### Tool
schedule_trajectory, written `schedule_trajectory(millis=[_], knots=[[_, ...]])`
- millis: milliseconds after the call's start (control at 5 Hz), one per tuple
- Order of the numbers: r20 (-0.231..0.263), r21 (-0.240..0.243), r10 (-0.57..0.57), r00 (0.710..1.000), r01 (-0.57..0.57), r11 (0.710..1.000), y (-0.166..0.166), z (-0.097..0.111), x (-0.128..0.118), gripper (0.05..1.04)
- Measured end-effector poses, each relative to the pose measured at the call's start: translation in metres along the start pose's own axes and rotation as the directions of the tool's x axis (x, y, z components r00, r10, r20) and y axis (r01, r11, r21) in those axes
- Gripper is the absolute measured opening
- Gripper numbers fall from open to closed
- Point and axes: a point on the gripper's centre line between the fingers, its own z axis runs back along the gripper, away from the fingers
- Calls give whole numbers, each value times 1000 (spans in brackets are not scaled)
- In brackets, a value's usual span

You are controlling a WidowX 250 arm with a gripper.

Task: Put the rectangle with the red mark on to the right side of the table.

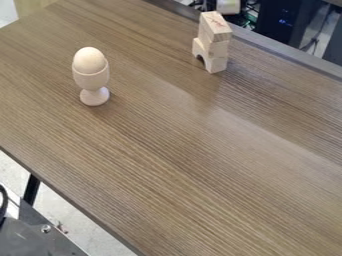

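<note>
A light wooden rectangular block (216, 26) with a small red mark on its upper face tops a short stack near the table's far edge, right of the middle of the camera view. Under it is another plain wooden block (215, 48), and at the bottom an arch-shaped block (215, 64) rests on the brown wooden table (200, 150).
On the left part of the table a wooden egg (89, 60) sits upright in a pale egg cup (93, 82). The table's far edge runs behind the stack, with cables and dark equipment beyond it. A dark metal surface (33, 237) stands at the lower left, off the table.
</note>
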Motion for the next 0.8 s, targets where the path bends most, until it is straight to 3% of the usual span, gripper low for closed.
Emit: schedule_trajectory(millis=[400,600,800], knots=[[-18,98,-228,973,229,969,-36,-24,-52,568],[-8,133,-336,942,334,933,-53,-32,-65,568],[-25,173,-390,920,388,905,-52,-57,-62,568]])
